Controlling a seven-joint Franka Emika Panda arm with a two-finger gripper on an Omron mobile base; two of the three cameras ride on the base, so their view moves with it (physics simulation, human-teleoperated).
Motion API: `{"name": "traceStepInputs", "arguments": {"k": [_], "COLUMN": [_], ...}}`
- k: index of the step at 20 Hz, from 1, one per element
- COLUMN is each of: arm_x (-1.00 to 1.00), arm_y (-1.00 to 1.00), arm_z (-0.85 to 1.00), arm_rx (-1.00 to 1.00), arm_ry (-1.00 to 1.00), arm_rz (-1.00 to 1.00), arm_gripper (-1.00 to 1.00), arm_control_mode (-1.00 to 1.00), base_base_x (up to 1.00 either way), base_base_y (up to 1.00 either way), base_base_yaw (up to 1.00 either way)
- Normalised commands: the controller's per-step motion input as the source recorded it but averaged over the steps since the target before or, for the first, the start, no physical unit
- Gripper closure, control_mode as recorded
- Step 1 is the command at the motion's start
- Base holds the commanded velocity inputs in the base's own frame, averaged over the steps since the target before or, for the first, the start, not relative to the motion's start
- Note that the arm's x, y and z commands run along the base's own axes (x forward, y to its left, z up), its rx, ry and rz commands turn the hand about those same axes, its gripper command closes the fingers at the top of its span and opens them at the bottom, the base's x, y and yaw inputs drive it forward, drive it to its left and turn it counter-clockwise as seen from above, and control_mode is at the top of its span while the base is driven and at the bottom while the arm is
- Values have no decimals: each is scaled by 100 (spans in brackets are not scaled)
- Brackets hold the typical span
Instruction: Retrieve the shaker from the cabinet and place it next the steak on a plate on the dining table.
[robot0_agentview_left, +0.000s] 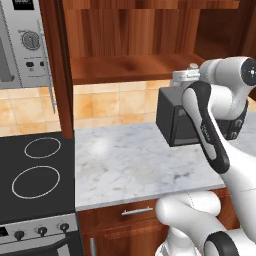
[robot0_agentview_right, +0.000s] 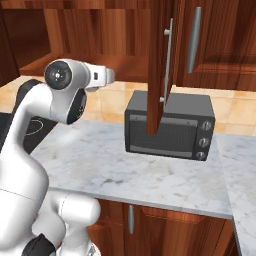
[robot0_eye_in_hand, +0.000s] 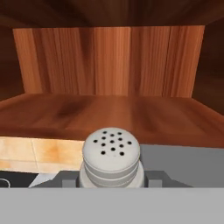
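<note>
In the hand view the shaker (robot0_eye_in_hand: 111, 159), pale grey with a holed rounded cap, sits between my fingers (robot0_eye_in_hand: 65, 178). The gripper (robot0_eye_in_hand: 111, 180) is shut on it. Beyond it lies the open cabinet (robot0_eye_in_hand: 109, 109), with a bare reddish shelf board and a wood-grain back. In the left base view the gripper (robot0_agentview_left: 191, 71) hangs in front of the shelf's (robot0_agentview_left: 125, 67) right end, just off its edge. In the right base view the hand (robot0_agentview_right: 109, 75) points at the cabinet (robot0_agentview_right: 125, 60). The steak, the plate and the dining table are out of view.
A dark toaster oven (robot0_agentview_right: 170, 125) stands on the marble counter (robot0_agentview_left: 130, 160) below the hand. The cabinet's open door (robot0_agentview_right: 160, 65) sticks out over it. A black stove top (robot0_agentview_left: 35, 170) and a microwave (robot0_agentview_left: 20, 40) lie to the left.
</note>
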Motion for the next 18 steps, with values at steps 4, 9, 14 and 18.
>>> {"name": "traceStepInputs", "arguments": {"k": [4, 9, 14, 18], "arm_x": [0, 0, 0, 0], "arm_y": [0, 0, 0, 0], "arm_z": [0, 0, 0, 0], "arm_rx": [0, 0, 0, 0], "arm_ry": [0, 0, 0, 0], "arm_rz": [0, 0, 0, 0], "arm_gripper": [100, 100, 100, 100], "arm_control_mode": [100, 100, 100, 100], "base_base_x": [-52, -70, -36, -26], "base_base_y": [0, -1, 0, 0], "base_base_yaw": [6, 9, 27, 43]}}
